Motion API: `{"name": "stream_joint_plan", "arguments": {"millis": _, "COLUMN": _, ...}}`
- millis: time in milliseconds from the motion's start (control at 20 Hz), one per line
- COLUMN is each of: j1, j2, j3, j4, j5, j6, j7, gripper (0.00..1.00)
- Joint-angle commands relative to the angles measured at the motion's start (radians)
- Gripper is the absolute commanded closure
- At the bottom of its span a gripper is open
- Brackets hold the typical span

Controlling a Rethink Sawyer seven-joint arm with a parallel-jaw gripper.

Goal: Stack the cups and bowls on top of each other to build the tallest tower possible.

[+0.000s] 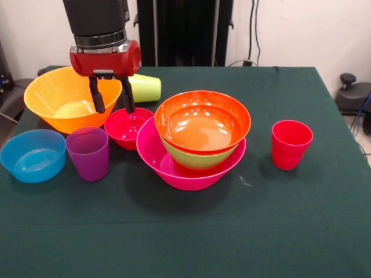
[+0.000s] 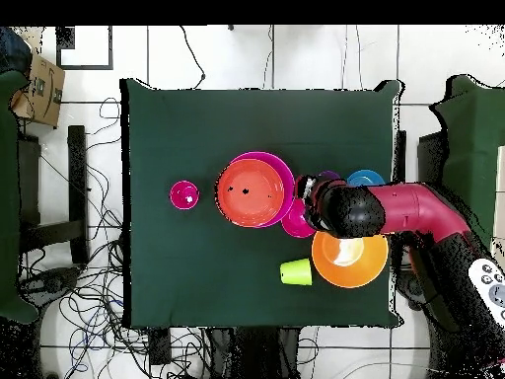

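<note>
The tower is a wide pink bowl (image 1: 174, 168) (image 2: 287, 174) holding a green bowl (image 1: 194, 158) with an orange-red bowl (image 1: 203, 123) (image 2: 249, 192) on top. My gripper (image 1: 112, 105) (image 2: 308, 193) is open and empty. It hangs well above the table, in front of a small red bowl (image 1: 128, 128) (image 2: 296, 221) that touches the tower's left side. A large yellow-orange bowl (image 1: 61, 92) (image 2: 351, 261) stands behind the gripper. A purple cup (image 1: 88, 153) and a blue bowl (image 1: 33, 155) (image 2: 367, 179) stand front left. A lime green cup (image 1: 146, 88) (image 2: 295, 272) lies on its side. A red cup (image 1: 291, 143) (image 2: 183, 194) stands alone at the right.
A paler yellowish shape (image 1: 74, 109) lies inside the yellow-orange bowl; I cannot tell what it is. The green tablecloth (image 1: 191, 231) covers the whole table. Cables and furniture surround the table in the overhead view.
</note>
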Motion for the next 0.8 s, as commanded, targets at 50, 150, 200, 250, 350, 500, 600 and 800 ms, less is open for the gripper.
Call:
{"name": "stream_joint_plan", "arguments": {"millis": 50, "j1": 0.000, "j2": -0.017, "j3": 0.039, "j4": -0.056, "j5": -0.039, "j6": 0.117, "j7": -0.335, "gripper": 0.00}}
{"name": "stream_joint_plan", "arguments": {"millis": 150, "j1": -0.006, "j2": -0.015, "j3": 0.044, "j4": -0.068, "j5": -0.038, "j6": 0.132, "j7": -0.351, "gripper": 0.00}}
{"name": "stream_joint_plan", "arguments": {"millis": 200, "j1": -0.008, "j2": -0.014, "j3": 0.045, "j4": -0.072, "j5": -0.037, "j6": 0.138, "j7": -0.357, "gripper": 0.00}}
{"name": "stream_joint_plan", "arguments": {"millis": 250, "j1": -0.009, "j2": -0.012, "j3": 0.045, "j4": -0.075, "j5": -0.039, "j6": 0.142, "j7": -0.359, "gripper": 0.00}}
{"name": "stream_joint_plan", "arguments": {"millis": 350, "j1": -0.014, "j2": 0.005, "j3": 0.047, "j4": -0.095, "j5": -0.050, "j6": 0.146, "j7": -0.377, "gripper": 0.00}}
{"name": "stream_joint_plan", "arguments": {"millis": 500, "j1": -0.024, "j2": 0.034, "j3": 0.052, "j4": -0.123, "j5": -0.062, "j6": 0.148, "j7": -0.407, "gripper": 0.00}}
{"name": "stream_joint_plan", "arguments": {"millis": 600, "j1": -0.028, "j2": 0.046, "j3": 0.054, "j4": -0.140, "j5": -0.067, "j6": 0.156, "j7": -0.425, "gripper": 0.00}}
{"name": "stream_joint_plan", "arguments": {"millis": 800, "j1": -0.042, "j2": 0.061, "j3": 0.059, "j4": -0.164, "j5": -0.070, "j6": 0.164, "j7": -0.468, "gripper": 0.00}}
